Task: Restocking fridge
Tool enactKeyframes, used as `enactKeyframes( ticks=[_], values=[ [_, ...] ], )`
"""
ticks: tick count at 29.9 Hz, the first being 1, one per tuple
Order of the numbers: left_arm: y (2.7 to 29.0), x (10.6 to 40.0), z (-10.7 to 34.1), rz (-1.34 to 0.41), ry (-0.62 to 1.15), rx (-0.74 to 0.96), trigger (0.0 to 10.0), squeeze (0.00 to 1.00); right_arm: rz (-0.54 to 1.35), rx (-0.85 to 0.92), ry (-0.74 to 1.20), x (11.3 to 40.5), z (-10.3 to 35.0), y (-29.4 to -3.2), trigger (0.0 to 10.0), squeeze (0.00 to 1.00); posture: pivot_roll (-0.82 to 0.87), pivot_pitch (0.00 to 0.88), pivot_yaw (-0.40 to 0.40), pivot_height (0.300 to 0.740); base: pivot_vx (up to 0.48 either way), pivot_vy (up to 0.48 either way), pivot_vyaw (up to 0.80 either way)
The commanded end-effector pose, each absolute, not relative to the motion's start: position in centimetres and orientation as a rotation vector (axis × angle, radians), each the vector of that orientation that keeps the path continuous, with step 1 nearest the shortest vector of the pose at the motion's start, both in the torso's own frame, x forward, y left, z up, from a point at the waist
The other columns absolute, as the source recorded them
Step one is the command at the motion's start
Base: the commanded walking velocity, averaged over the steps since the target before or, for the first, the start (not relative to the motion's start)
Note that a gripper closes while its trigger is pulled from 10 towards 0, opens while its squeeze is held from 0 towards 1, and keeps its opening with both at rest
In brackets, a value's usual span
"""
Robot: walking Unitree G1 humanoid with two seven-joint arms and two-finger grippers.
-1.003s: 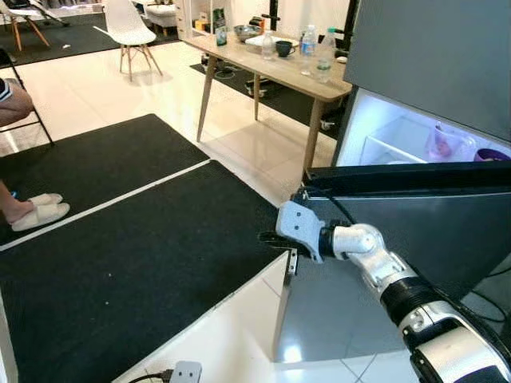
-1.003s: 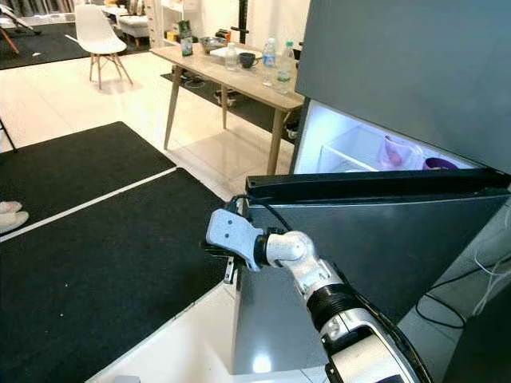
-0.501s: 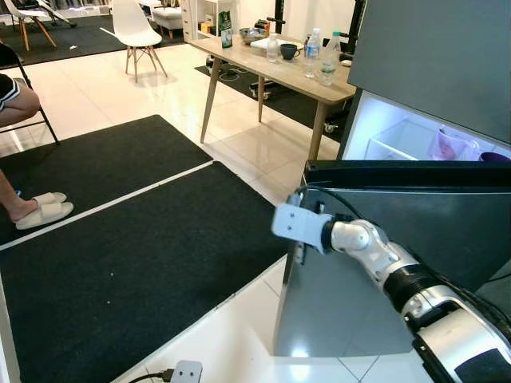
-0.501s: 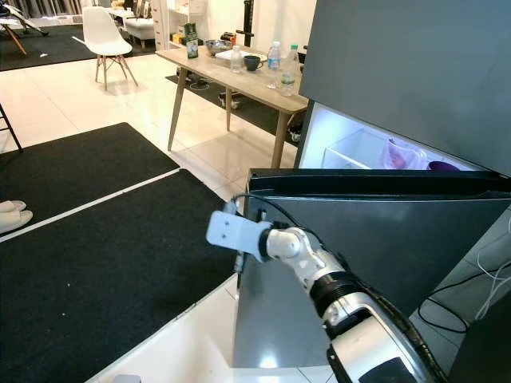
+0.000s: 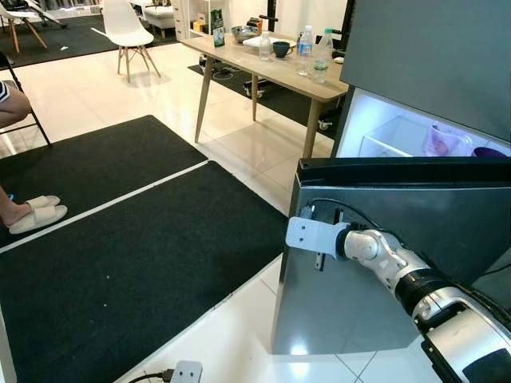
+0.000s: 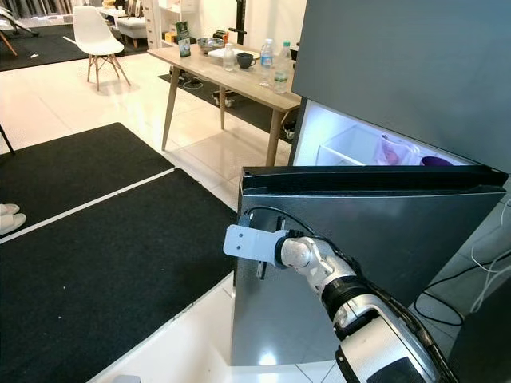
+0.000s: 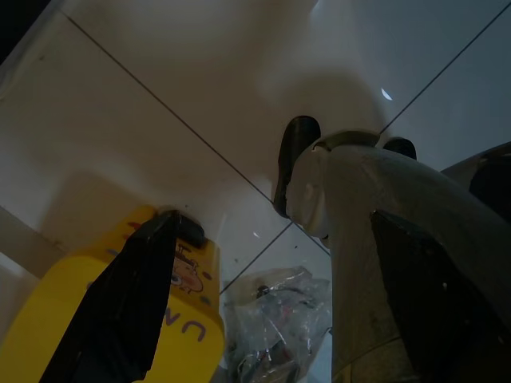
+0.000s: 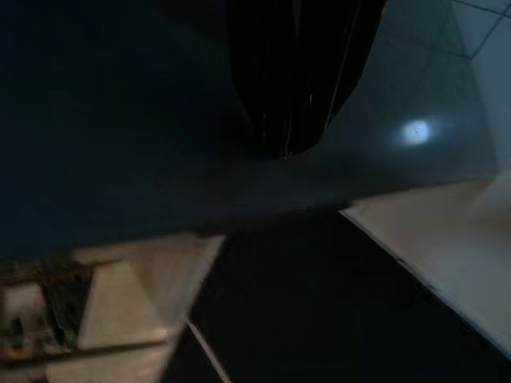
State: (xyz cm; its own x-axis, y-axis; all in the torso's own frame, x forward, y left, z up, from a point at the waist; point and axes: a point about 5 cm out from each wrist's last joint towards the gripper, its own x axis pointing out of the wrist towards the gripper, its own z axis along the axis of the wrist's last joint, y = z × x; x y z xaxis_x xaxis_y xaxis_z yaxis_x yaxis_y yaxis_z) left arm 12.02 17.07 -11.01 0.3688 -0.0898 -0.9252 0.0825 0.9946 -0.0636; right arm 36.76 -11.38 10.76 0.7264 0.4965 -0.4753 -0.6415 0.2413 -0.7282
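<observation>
Right gripper (image 8: 289, 120) has slid from the fridge door (image 5: 415, 239) edge onto its grey front, fingers pressed together. Black mat (image 5: 136, 263) lies open alongside.

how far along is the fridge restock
Done: the fridge door stands open, lit shelves behind hold a bowl and a bag. In hand: the right gripper, fingers together, rests against the door's outer face. Left: bottles sit on the table.
</observation>
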Motion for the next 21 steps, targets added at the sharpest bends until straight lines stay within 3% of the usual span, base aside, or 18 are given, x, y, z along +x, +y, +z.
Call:
enactKeyframes(
  ticks=[1, 7, 15, 21],
  values=[
    [15.8, 9.2, -11.9, -0.171, 1.305, -0.018, 10.0, 0.00, 0.701, -1.036, 0.127, 37.6, 12.0, -11.5, 10.0, 0.00, -0.05, 0.000, -0.077, 0.740, 0.000, 0.000, 0.00],
    [15.8, 9.2, -11.9, -0.177, 1.306, -0.011, 10.0, 0.00, 0.589, -0.919, 0.057, 38.5, 13.7, -11.1, 10.0, 0.00, -0.06, 0.000, -0.074, 0.740, 0.000, 0.000, 0.00],
    [15.8, 9.1, -11.9, -0.186, 1.307, -0.006, 10.0, 0.00, 0.216, -0.797, -0.137, 40.9, 19.7, -11.3, 10.0, 0.00, -0.06, 0.000, -0.070, 0.740, 0.000, 0.000, 0.00],
    [15.7, 9.0, -11.9, -0.184, 1.308, -0.007, 10.0, 0.00, 0.245, -0.811, -0.109, 40.8, 18.9, -11.2, 10.0, 0.00, -0.05, 0.000, -0.080, 0.740, 0.000, 0.000, 0.00]
  ],
)
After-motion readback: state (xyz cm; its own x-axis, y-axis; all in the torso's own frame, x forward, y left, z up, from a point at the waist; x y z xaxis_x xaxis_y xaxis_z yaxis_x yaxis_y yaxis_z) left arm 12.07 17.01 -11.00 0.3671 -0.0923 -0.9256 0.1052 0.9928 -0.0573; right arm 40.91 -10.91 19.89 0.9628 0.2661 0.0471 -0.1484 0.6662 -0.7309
